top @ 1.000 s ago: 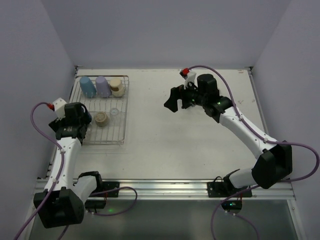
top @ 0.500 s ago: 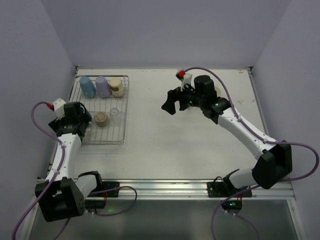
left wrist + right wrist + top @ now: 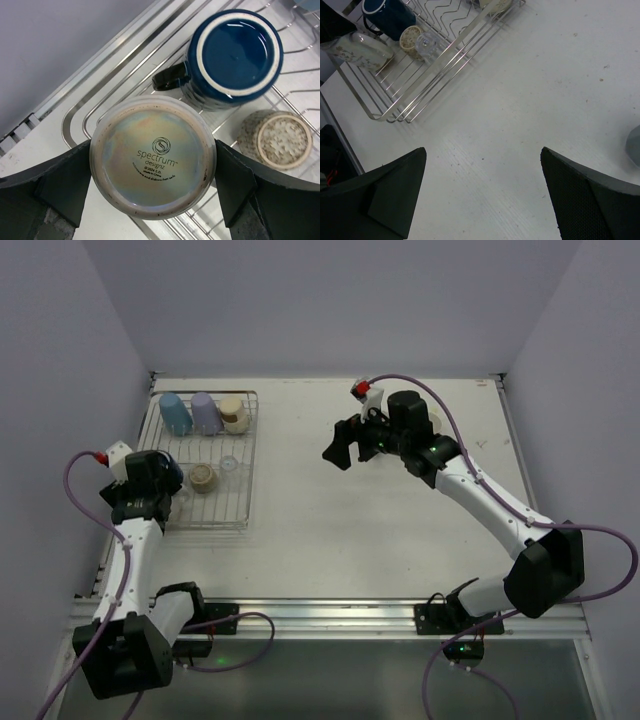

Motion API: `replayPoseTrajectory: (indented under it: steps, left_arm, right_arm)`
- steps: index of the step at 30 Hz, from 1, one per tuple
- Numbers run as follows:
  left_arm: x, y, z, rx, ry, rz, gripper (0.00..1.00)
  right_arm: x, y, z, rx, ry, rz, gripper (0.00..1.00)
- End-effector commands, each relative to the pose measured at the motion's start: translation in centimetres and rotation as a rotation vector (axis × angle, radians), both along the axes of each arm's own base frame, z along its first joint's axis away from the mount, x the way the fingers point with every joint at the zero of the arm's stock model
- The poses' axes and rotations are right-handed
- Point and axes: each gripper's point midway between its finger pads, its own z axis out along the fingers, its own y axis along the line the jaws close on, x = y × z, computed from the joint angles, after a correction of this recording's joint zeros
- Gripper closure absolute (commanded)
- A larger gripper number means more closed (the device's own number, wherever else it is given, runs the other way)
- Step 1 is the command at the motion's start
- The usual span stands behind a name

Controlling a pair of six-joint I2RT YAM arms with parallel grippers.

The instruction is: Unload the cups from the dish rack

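My left gripper (image 3: 152, 170) is shut on an upturned pale speckled cup (image 3: 152, 155), its printed base facing the camera, over the near-left corner of the dish rack (image 3: 105, 107). The same cup shows in the right wrist view (image 3: 357, 50). A navy mug with a handle (image 3: 232, 55) and a beige speckled cup (image 3: 275, 140) stand upturned in the rack beside it. In the top view, light blue (image 3: 175, 412), lavender (image 3: 206, 412) and beige (image 3: 235, 414) cups line the rack's far end, with a tiny clear glass (image 3: 230, 466) in the middle. My right gripper (image 3: 340, 445) is open and empty above the table's middle.
The rack (image 3: 200, 522) sits at the table's left side against the left wall. A grey rounded thing (image 3: 635, 145) shows at the right edge of the right wrist view. The white table (image 3: 350, 530) lies between the rack and the right arm.
My left gripper has lowered slightly with the pale cup. My right gripper moved a little to the left, then held still.
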Motion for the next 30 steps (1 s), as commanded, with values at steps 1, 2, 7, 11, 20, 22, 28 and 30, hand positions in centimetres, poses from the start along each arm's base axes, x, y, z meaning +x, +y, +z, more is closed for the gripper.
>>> replayPoseTrajectory:
  steps: [1,2,7,11,20,22,28,30]
  left_arm:
    - [-0.1,-0.3,2.7,0.012,-0.094,-0.034,0.68]
    - [-0.1,-0.6,3.2,0.005,-0.104,-0.052,0.70]
    - [-0.1,-2.4,6.8,-0.022,-0.207,-0.147,0.81]
    - [-0.1,-4.1,9.5,-0.062,-0.279,-0.227,0.84]
    - [0.3,-9.4,14.8,-0.206,-0.451,-0.454,0.86]
    - [1.2,-11.1,15.6,-0.269,-0.520,-0.528,0.86]
    - [2.3,-17.5,19.0,-0.478,-0.720,-0.842,0.86]
    - [2.2,-19.2,19.2,-0.558,-0.763,-0.906,0.86]
  right_arm:
    - [0.1,0.6,2.7,0.049,-0.061,0.016,0.02]
    - [0.1,0.7,2.8,0.053,-0.058,0.016,0.02]
    - [0.1,1.1,3.1,0.088,-0.034,0.011,0.02]
    - [0.1,1.4,3.3,0.120,-0.017,0.004,0.02]
    - [0.1,2.3,4.6,0.237,0.006,-0.009,0.02]
    - [-0.1,2.5,5.1,0.279,0.023,-0.022,0.02]
    - [0.0,2.3,7.8,0.472,0.071,-0.117,0.05]
    - [-0.5,2.2,7.4,0.551,0.140,-0.150,0.06]
